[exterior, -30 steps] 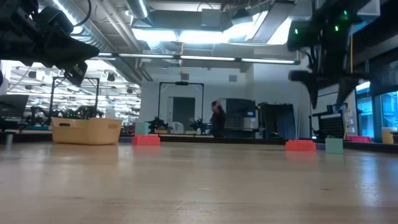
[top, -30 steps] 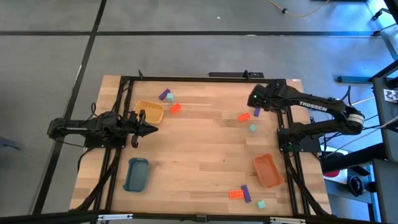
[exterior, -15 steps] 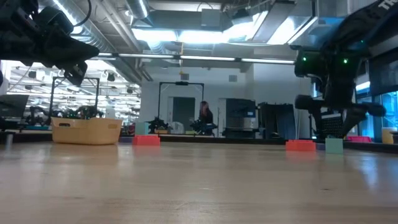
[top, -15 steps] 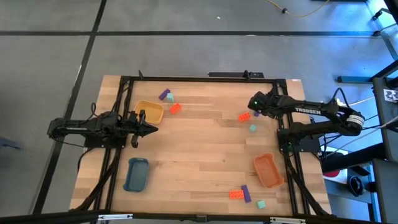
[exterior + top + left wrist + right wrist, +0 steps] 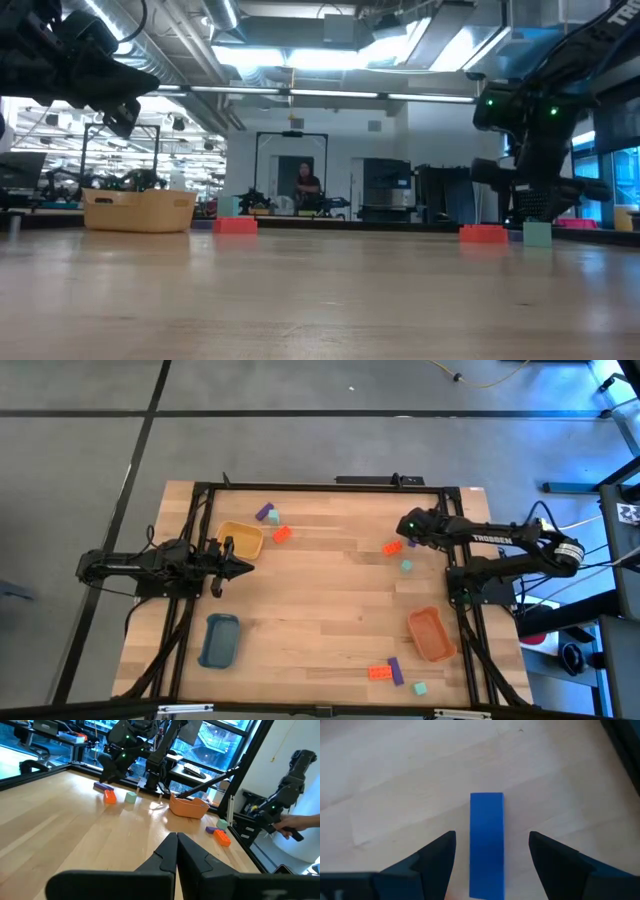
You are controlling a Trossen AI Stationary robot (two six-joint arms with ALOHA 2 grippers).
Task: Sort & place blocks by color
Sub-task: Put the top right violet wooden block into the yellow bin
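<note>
Fingers of the right gripper (image 5: pixel 490 851) stand spread and empty, straddling a long block (image 5: pixel 487 843) that appears blue in the right wrist view; it lies flat on the surface (image 5: pixel 395 780), clear of both tips, its long axis running along the reach of the fingers, so closing should pinch its narrow width. Seen from above, this gripper (image 5: pixel 410 530) hangs at the far right cluster beside an orange-red block (image 5: pixel 392 547), while the left gripper (image 5: pixel 240 568), fingers closed on nothing, waits by the yellow tray (image 5: pixel 240 538), well apart
</note>
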